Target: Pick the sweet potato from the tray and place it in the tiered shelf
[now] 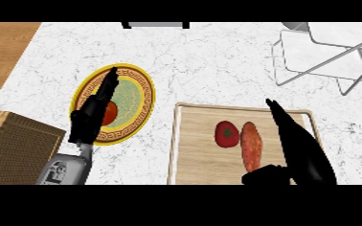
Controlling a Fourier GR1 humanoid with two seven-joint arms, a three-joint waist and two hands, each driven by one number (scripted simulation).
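Nearest the view, the robot's right hand hovers over the right part of a pale wooden tray with a raised rim, its black fingers straight and pointing away, the thumb spread out to its left, so the hand is wide and holds nothing. Just left of those fingers lies the elongated orange-red sweet potato, lengthwise on the tray, its near end close to the thumb (whether they touch cannot be told). Touching or nearly touching the sweet potato's far left side sits a round red tomato with a green stalk.

Well to the left, the left hand is held flat over a round plate with a yellow patterned rim and green centre, fingers straight and holding nothing; a small red-orange item shows on the plate beside the hand. Left of that hand stands a brown woven block. Beyond the right hand, at the far right of the white marble surface, is the white wire tiered shelf
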